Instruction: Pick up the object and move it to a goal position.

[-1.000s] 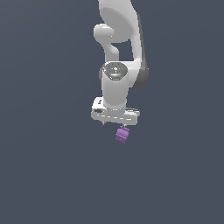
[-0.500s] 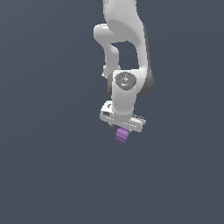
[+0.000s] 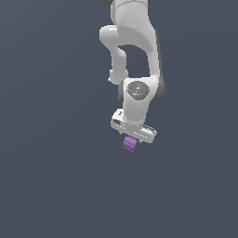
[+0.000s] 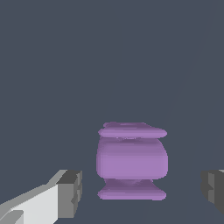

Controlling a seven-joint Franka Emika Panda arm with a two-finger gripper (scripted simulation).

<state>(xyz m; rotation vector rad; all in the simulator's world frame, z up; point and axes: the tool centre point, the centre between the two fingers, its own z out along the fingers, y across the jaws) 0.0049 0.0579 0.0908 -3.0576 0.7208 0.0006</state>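
The claw (image 3: 131, 137) hangs tilted from the white arm (image 3: 135, 56), its jaws spread wide. In the wrist view gaps show between each dark pad (image 4: 72, 192) and the block (image 4: 131, 161), which sits between them untouched. One purple block (image 3: 129, 144), one claw, one arm over plain grey ground (image 3: 51, 186).

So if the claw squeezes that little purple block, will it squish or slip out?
The purple block looks solid with crisp ridges, so it probably stays stiff. Its flat middle faces the claw pads, which should grip fairly well. The flared top and bottom ridges may help stop slipping. It's tiny, so likely light.
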